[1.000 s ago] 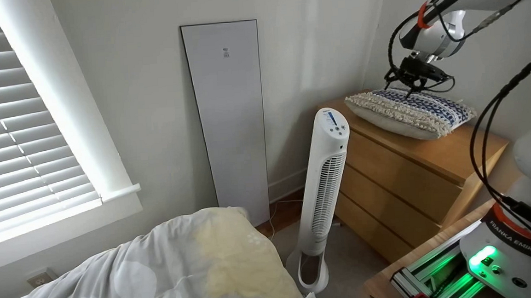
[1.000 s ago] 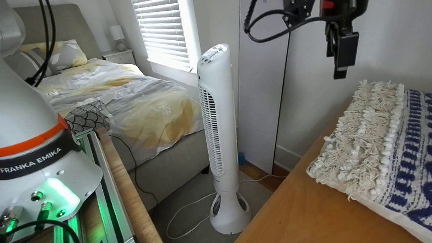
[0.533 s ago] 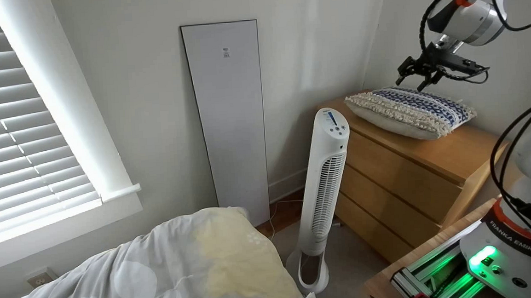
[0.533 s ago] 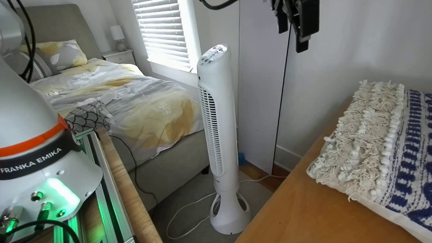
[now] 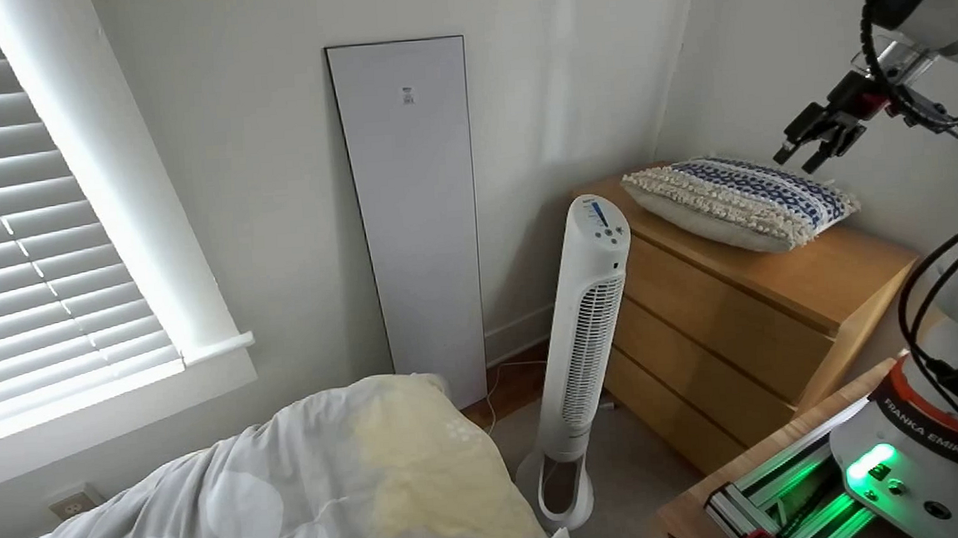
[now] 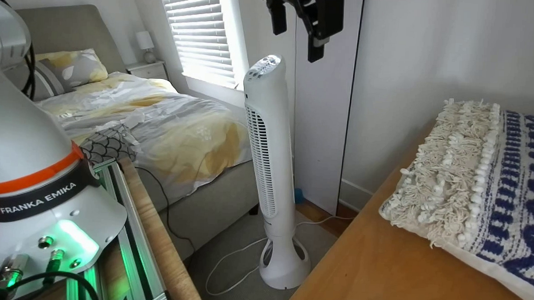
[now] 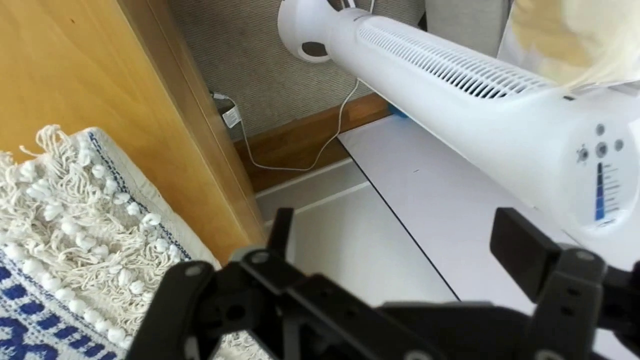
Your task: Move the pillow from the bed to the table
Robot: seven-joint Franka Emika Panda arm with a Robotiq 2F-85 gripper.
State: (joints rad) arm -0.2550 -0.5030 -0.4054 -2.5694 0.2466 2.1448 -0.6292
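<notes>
Wrist view is showing the black two-fingered gripper (image 7: pixel 394 231) standing spread and grasping nothing, while the rectangular cream-and-navy woven pillow (image 7: pixel 90 245) is lying left of it, on the tan wooden chest of drawers (image 7: pixel 80 75).

You face rough, shaggy cloth on the pillow (image 6: pixel 479 188); table (image 6: pixel 378 269) smooth wood, faint sheen; fan (image 6: pixel 268 168) smooth plastic; bed (image 6: pixel 183 129) wrinkled cloth; your gripper (image 7: pixel 395 230) matt.

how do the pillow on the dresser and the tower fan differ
The pillow lies on the dresser; the fan stands on the floor. The pillow looks low and fringed; the fan tall, narrow and smooth. The pillow is partly navy-patterned, the fan mostly white. The open hand holds neither.
</notes>
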